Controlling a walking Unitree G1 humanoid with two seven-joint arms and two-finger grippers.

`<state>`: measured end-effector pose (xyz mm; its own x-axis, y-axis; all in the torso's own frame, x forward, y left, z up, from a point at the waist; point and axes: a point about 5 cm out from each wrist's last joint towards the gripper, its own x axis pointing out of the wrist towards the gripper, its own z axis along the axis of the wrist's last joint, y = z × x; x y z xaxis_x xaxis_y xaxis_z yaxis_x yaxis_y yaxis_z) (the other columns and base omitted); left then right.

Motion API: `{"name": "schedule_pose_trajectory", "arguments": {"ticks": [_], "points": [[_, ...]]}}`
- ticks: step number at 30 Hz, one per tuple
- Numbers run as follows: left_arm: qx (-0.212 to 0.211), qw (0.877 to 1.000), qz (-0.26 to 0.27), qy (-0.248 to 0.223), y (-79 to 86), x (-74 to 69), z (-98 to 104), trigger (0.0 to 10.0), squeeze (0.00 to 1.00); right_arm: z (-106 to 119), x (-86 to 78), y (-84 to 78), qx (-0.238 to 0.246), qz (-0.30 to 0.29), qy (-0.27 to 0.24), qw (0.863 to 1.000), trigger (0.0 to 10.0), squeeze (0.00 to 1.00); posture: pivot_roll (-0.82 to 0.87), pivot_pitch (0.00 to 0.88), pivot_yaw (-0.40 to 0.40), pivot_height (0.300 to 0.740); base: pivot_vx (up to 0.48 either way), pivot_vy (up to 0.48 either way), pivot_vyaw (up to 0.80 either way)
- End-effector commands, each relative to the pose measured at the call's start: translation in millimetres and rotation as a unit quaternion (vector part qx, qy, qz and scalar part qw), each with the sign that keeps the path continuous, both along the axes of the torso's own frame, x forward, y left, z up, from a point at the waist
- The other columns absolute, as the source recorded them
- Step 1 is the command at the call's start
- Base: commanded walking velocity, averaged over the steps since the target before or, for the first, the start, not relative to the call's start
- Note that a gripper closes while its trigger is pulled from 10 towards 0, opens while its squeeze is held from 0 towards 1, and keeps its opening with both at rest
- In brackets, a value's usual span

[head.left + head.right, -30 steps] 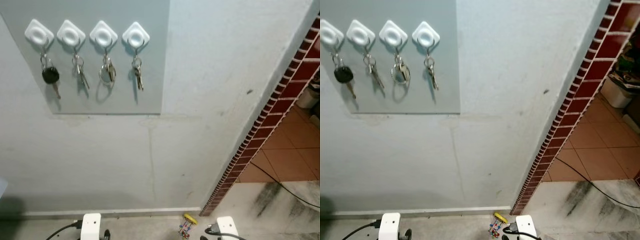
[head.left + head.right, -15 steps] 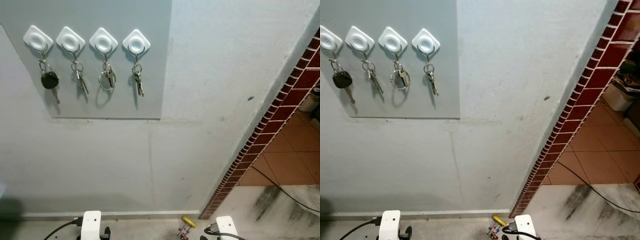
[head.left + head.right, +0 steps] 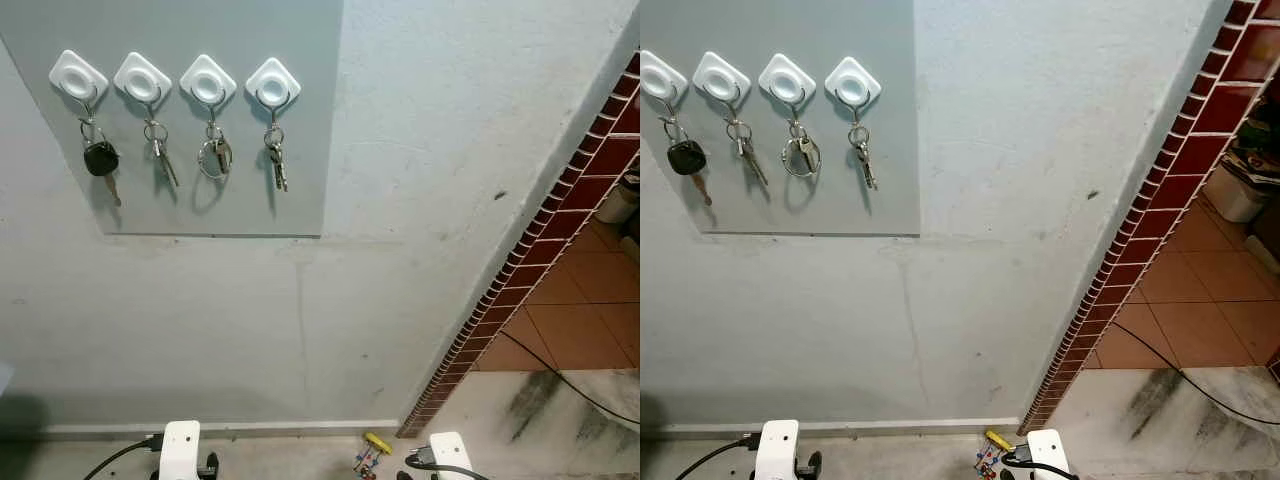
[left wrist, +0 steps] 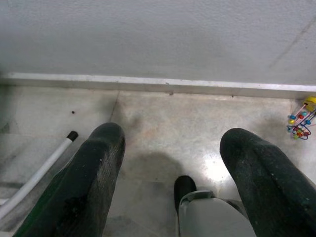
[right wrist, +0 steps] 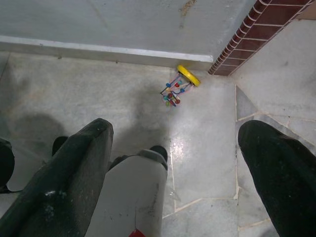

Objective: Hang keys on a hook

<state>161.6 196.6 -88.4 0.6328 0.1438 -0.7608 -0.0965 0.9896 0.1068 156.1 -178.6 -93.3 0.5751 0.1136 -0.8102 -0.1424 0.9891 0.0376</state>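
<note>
On the wall there is a gray board (image 3: 230, 190) with 4 white hooks in a row, and every hook has keys on it. Going from the left side of the board: the first hook (image 3: 77, 76) holds a black car key (image 3: 99, 160), the second hook (image 3: 142, 77) holds small silver keys (image 3: 161, 160), the third hook (image 3: 208, 80) holds a big ring with keys (image 3: 213, 157), and the last hook (image 3: 273, 82), at the right end of the board, holds another small bunch (image 3: 276, 162). So I think the job looks done, since no hook is bare and neither arm carries a key. Both arms hang low, far below the board. The left gripper (image 4: 180, 168) has its 2 black fingers spread wide with nothing between them, and it points down at the floor by the wall. The right gripper (image 5: 182, 173) is spread wide too and holds nothing. Its wrist view shows a little toy with colored beads (image 5: 177, 89) on the floor, up close, by the red brick edge (image 5: 247, 34). The head views show the same toy very small, far below the board. The wrist views look down at the floor, so the board is seen from the head views.
</note>
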Motion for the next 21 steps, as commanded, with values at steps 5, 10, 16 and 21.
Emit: {"name": "schedule_pose_trajectory", "arguments": {"ticks": [5, 10, 16, 21], "points": [[0.001, 1.0, 0.003, 0.003, 2.2, -2.8, -0.8, 10.0, 0.0, 0.1, 0.5, -0.5, 0.003, -0.005, 0.001, 1.0, 10.0, 0.0, -0.09, 0.0, -0.016, 0.74, 0.0, 0.0, 0.0], [0.001, 1.0, 0.002, 0.004, 1.6, -2.8, -1.0, 10.0, 0.0, 0.3, 0.8, -0.9, 0.004, -0.009, 0.0, 1.0, 10.0, 0.0, -0.09, 0.0, -0.016, 0.74, 0.0, 0.0, 0.0], [-0.002, 1.0, 0.002, 0.002, 0.9, -3.2, -1.1, 10.0, 0.0, 0.4, 1.1, -0.8, 0.005, -0.012, 0.0, 1.0, 10.0, 0.0, -0.08, 0.0, -0.016, 0.74, 0.0, -0.08, 0.0], [-0.005, 1.0, 0.005, 0.002, 0.7, -3.7, -1.3, 10.0, 0.0, 0.5, 1.7, -0.4, 0.007, -0.016, 0.0, 1.0, 10.0, 0.0, -0.08, 0.0, -0.017, 0.74, 0.0, -0.48, 0.0]]}}
